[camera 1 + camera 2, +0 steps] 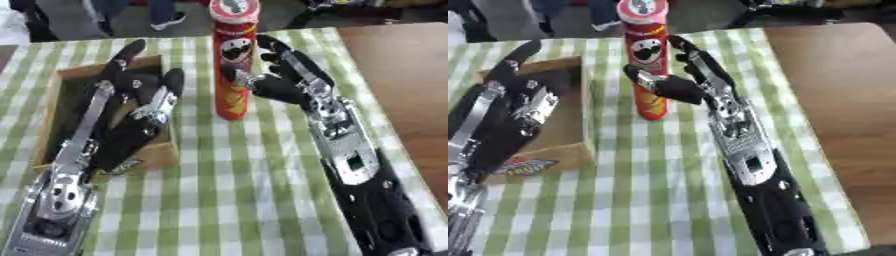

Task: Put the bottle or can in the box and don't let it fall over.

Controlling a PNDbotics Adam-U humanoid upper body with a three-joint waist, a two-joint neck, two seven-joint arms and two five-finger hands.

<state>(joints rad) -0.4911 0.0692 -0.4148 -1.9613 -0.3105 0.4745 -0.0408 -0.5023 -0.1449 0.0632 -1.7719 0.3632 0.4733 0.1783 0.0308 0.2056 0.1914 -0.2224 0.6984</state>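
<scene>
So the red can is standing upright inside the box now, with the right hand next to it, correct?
Not quite. The red can stands upright with the right hand at it, but on the checked tablecloth beside the box, not inside it. The left eye view shows this.

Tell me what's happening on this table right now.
The robot's right hand is beside a tall red chip can that stands upright on the green checked tablecloth, thumb and fingers open around its middle, not closed on it. The can is outside the cardboard box, just right of it. The left hand lies open over the box. A colourful label is printed on the box's near side.
</scene>
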